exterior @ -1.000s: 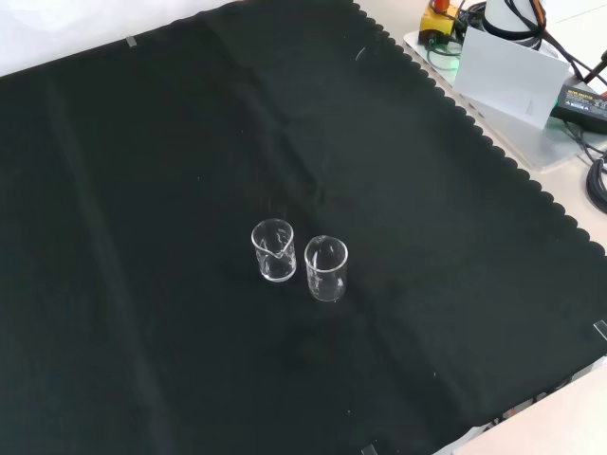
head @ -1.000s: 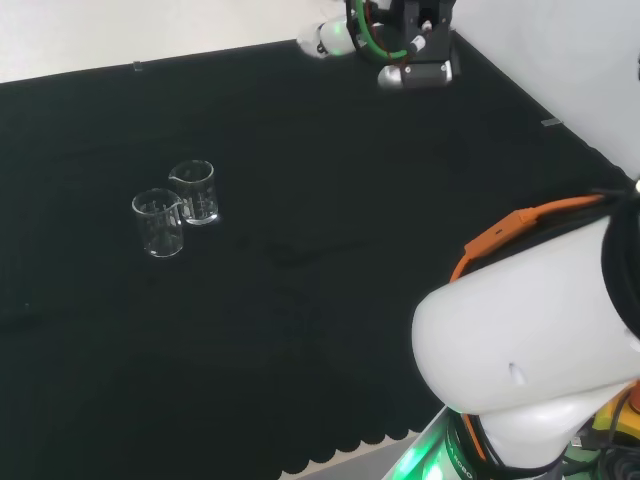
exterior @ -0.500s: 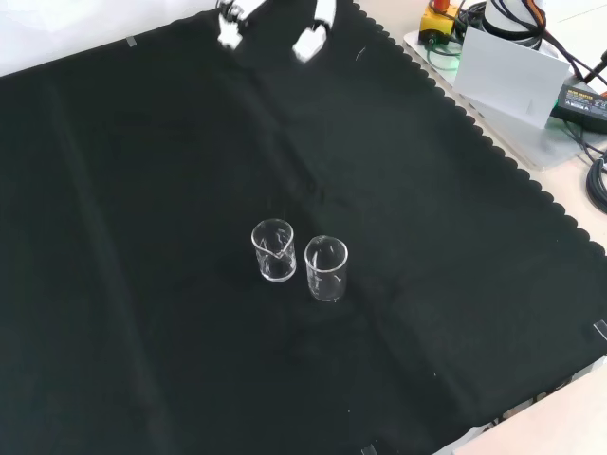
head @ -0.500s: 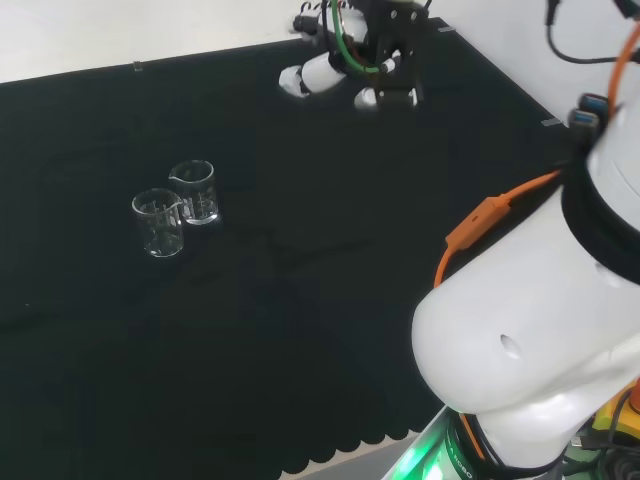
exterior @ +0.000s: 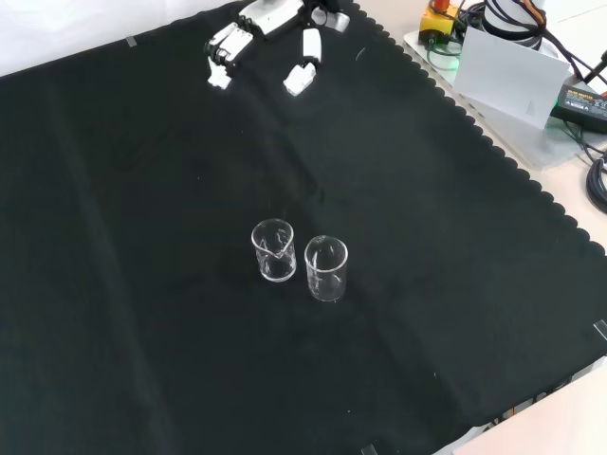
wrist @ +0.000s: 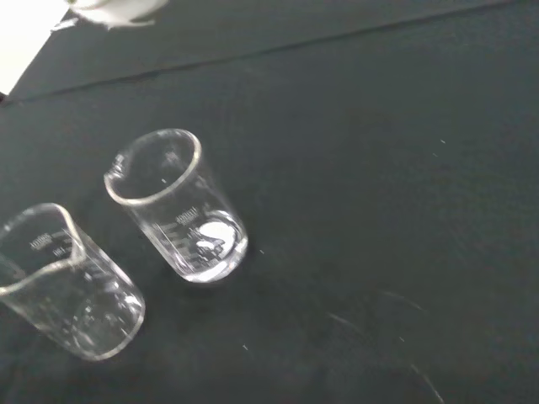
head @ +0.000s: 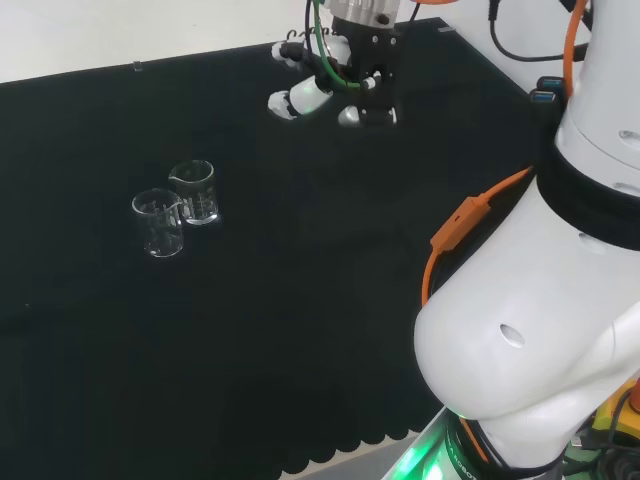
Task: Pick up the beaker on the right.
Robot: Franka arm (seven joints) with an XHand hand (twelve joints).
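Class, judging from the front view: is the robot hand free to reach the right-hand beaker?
Probably yes. The robot hand is open above bare cloth, well apart from the right-hand beaker. The only crowding is the left-hand beaker close beside it.

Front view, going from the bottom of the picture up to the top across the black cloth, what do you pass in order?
The beaker on the right, then the beaker on the left just above it, a long bare stretch of black cloth, then the hand with its fingers spread at the top edge.
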